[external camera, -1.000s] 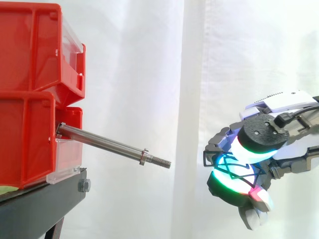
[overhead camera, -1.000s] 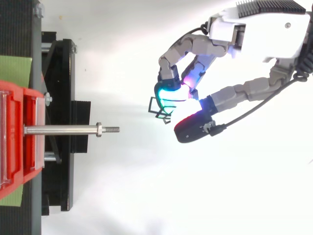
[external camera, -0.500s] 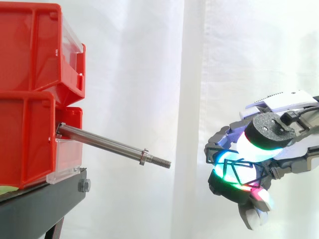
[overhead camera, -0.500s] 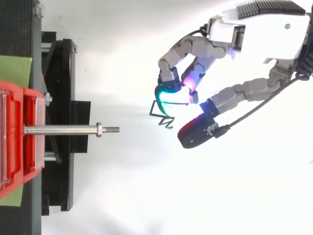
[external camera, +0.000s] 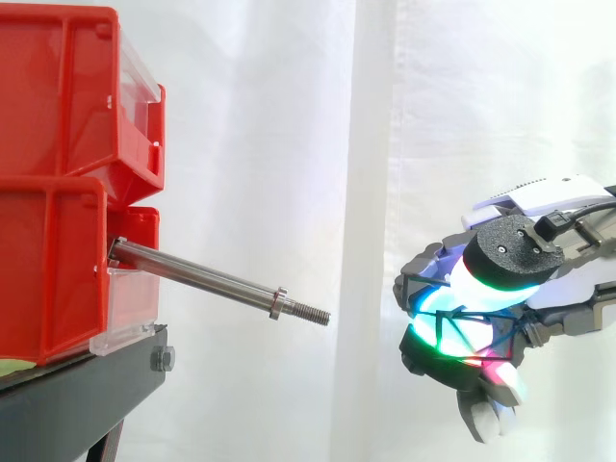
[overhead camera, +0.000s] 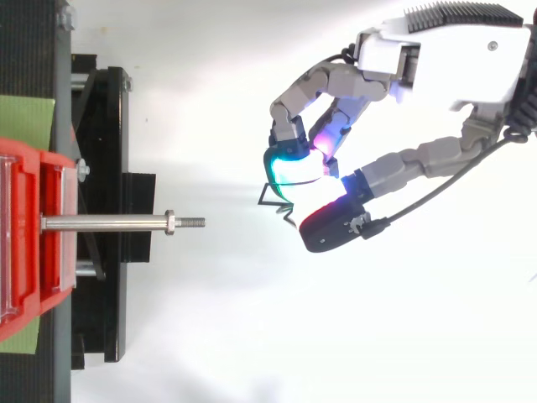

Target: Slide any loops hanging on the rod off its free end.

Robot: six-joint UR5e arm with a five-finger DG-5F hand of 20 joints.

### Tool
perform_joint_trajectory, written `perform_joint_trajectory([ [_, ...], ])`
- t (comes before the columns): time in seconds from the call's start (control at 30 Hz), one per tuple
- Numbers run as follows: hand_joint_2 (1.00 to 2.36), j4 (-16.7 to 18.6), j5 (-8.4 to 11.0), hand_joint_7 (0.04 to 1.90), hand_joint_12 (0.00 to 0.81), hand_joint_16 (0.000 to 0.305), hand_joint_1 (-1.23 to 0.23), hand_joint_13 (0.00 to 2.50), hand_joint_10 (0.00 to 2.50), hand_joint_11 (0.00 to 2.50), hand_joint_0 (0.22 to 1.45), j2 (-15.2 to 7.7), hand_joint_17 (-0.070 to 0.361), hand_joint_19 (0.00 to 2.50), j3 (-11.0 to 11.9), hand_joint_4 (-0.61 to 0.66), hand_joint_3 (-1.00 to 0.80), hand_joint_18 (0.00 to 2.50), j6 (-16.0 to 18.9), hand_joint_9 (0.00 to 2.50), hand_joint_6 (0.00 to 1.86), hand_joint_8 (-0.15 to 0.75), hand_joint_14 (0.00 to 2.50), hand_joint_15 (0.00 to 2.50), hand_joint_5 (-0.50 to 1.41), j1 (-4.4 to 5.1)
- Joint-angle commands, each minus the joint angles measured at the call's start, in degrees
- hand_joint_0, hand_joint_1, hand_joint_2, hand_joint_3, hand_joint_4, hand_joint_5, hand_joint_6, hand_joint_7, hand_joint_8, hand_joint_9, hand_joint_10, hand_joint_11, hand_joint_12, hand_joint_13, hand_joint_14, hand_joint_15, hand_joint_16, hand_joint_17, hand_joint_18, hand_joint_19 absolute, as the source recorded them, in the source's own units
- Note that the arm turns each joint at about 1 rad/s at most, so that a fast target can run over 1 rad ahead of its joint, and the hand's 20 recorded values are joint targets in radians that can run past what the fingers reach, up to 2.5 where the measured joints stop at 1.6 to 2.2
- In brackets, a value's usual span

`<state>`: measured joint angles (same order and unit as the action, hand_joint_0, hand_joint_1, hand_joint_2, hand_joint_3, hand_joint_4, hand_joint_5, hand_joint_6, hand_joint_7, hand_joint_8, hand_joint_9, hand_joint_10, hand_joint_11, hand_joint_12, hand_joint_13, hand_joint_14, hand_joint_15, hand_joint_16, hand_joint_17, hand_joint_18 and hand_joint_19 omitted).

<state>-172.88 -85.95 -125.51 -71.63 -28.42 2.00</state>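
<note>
A bare steel rod (external camera: pixel 207 278) juts from the lower red bin (external camera: pixel 53 279) and slopes down to its threaded free end at the right; nothing hangs on it. In the top view the rod (overhead camera: pixel 109 223) points right. My hand (overhead camera: pixel 436 59) hovers well to the right of the rod's tip, a little lower than it in the side view (external camera: pixel 500 260). Its curled, glowing fingertips and thumb pinch a thin black wire loop (overhead camera: pixel 267 192). The wire crosses the lit pads in the side view (external camera: pixel 449 312). A clear gap separates loop and rod tip.
Two red bins are stacked at the left, the upper one (external camera: pixel 67 87) above the rod's base, on a black stand (external camera: pixel 77 395). A white curtain hangs behind. From above, the stand (overhead camera: pixel 109 126) lies left of the open white floor under the hand.
The thumb drew away from the fingers half a second ago and has come back toward them. The loop shifted slightly at the fingertips. Hand and rod have stayed in place.
</note>
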Motion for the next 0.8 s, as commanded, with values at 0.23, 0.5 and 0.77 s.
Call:
perform_joint_trajectory([
  [0.23,1.0,0.0,0.25,1.19,0.328,0.051,-0.54,0.92,0.02,0.73,0.6,0.0,0.115,0.57,0.0,0.1,-0.5,0.82,0.0,1.03,0.91,0.297,0.02,0.48,-0.14,0.11],
  [0.5,1.01,0.0,0.25,1.18,0.379,0.062,-0.7,0.97,0.01,0.73,0.58,0.0,0.139,0.52,0.0,0.12,-0.09,0.92,0.0,1.06,0.91,0.353,0.01,0.45,-0.13,0.11],
  [0.77,1.01,0.0,0.25,1.18,0.343,0.053,-0.68,0.92,0.02,0.74,0.59,0.0,0.119,0.57,0.0,0.13,-0.29,0.84,0.0,1.02,0.91,0.31,0.02,0.48,-0.14,0.11],
])
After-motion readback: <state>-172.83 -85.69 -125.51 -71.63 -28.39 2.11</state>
